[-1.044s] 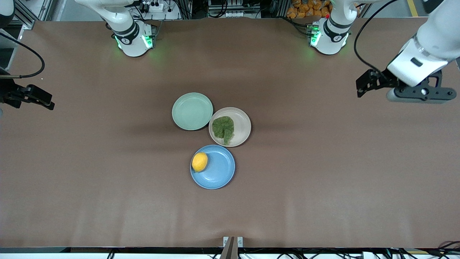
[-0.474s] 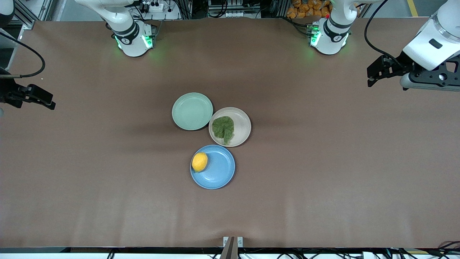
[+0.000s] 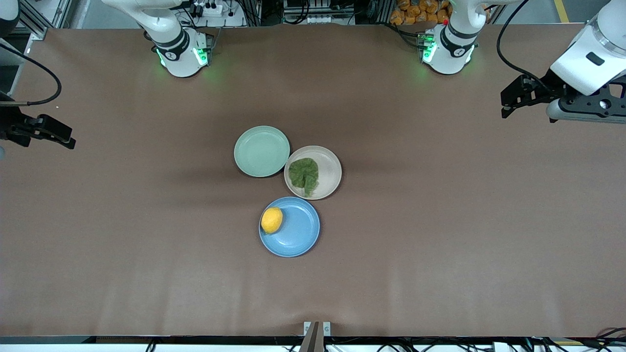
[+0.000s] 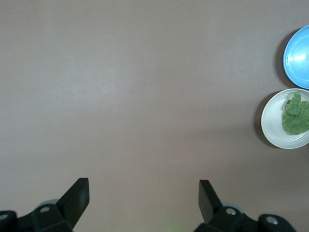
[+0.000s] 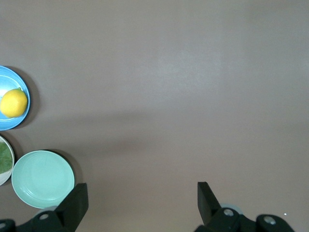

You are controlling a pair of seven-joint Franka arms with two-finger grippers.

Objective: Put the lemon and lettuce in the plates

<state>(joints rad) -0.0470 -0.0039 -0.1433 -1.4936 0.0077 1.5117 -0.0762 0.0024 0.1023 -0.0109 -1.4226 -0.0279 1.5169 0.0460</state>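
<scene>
The yellow lemon lies in the light blue plate, at the rim on the right arm's side. The crinkled green lettuce lies in the beige-pink plate, which sits farther from the front camera. My left gripper is open and empty, up in the air over the left arm's end of the table. My right gripper is open and empty over the right arm's end. The left wrist view shows my open left gripper and the lettuce. The right wrist view shows my open right gripper and the lemon.
An empty mint-green plate touches the beige-pink plate on the right arm's side; it also shows in the right wrist view. The three plates cluster at the middle of the brown table.
My left gripper has risen and drawn back toward the left arm's end of the table, then nearly stopped. The right arm, plates, lemon and lettuce have not moved.
</scene>
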